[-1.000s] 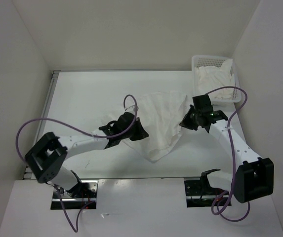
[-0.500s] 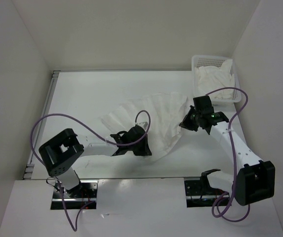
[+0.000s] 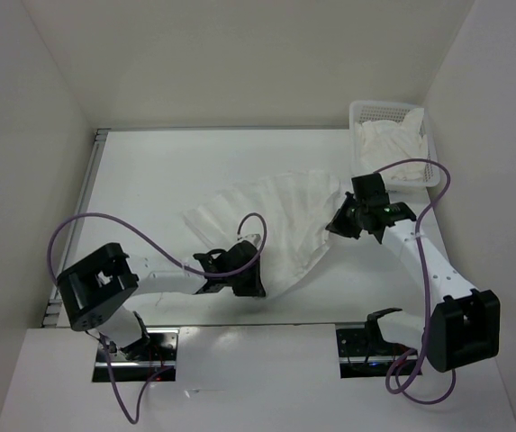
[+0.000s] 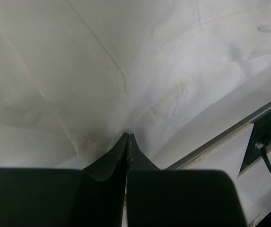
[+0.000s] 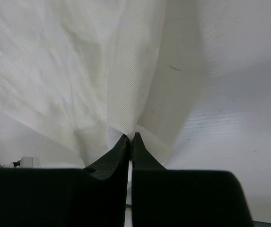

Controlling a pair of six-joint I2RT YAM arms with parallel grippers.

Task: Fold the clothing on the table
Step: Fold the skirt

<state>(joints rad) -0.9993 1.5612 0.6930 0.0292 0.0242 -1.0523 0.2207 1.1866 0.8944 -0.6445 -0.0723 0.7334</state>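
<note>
The clothing (image 3: 276, 211) lies across the middle of the table (image 3: 149, 171), reaching toward its right half. It forms a rough fan: one loose corner points toward the left side, one end sits near the right edge, and one end is drawn toward the near edge. Creases radiate across it and the outline is uneven, so no clean fold shows yet.

The left gripper (image 4: 128, 139) is close to the near edge, its fingers pressed together on a pinch of the white fabric. In its wrist view the cloth puckers right at the tips. The right gripper (image 5: 130, 138) sits toward the right edge, well apart from the left one, and is likewise clamped on a bunch of the garment, with ribbed cloth gathering into its closed tips. The fabric between the two holds looks partly stretched and partly slack.

At the far right corner a mesh basket (image 3: 366, 112) holds a separate cloth heap (image 3: 388, 144), apart from the garment.

The task appears to be at an early stage. The garment is gripped at two points and is being spread or positioned, but nothing is laid over itself neatly. Flattening it, squaring its edges and making the actual folds all seem left to do.
</note>
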